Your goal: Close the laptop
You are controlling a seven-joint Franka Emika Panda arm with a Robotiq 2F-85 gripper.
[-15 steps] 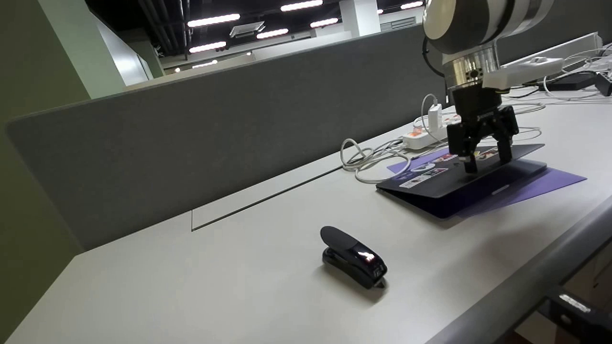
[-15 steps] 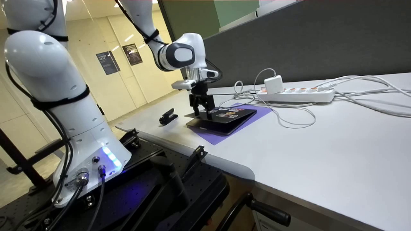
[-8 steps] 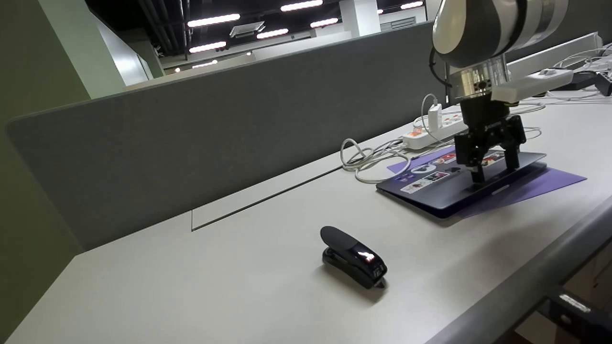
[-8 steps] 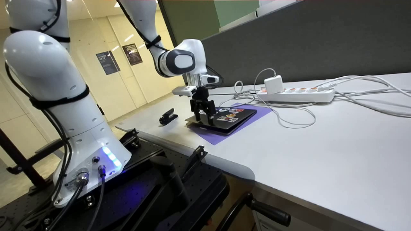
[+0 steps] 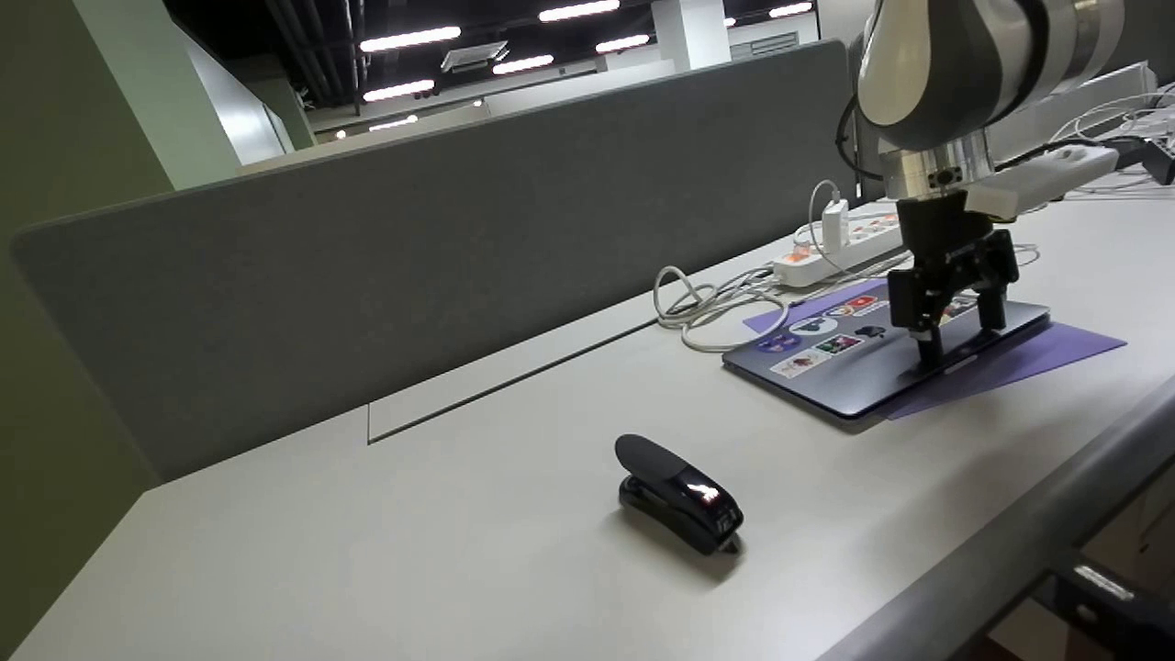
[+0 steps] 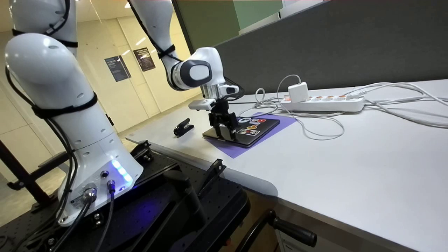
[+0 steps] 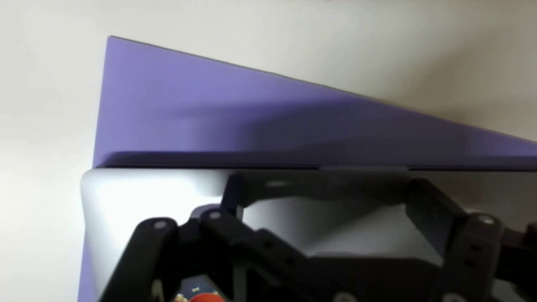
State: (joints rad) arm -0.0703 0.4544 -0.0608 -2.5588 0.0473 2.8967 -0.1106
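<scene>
Grey colours the partition (image 5: 441, 266) that, in an exterior view, spans nine to twelve o'clock from the laptop (image 5: 867, 363), along the back of a white desk (image 5: 367, 569). At eight o'clock, well apart from the laptop, a black stapler (image 5: 677, 496) sits on the desk. Near eleven o'clock a white power strip (image 5: 858, 251) carries a white charger (image 5: 835, 227). Next comes the laptop itself at three o'clock of that view, dark grey with colourful stickers (image 5: 840, 344), its lid (image 5: 846, 381) folded down flat. There the gripper (image 5: 963, 346) points downward over the lid's three o'clock edge. Its fingers (image 7: 434, 216) are released, spread apart over the lid in the wrist view; whether their tips touch it I cannot tell. Rightmost in an exterior view, from three to five o'clock, a purple sheet (image 5: 1042, 352) juts out from beneath the laptop.
</scene>
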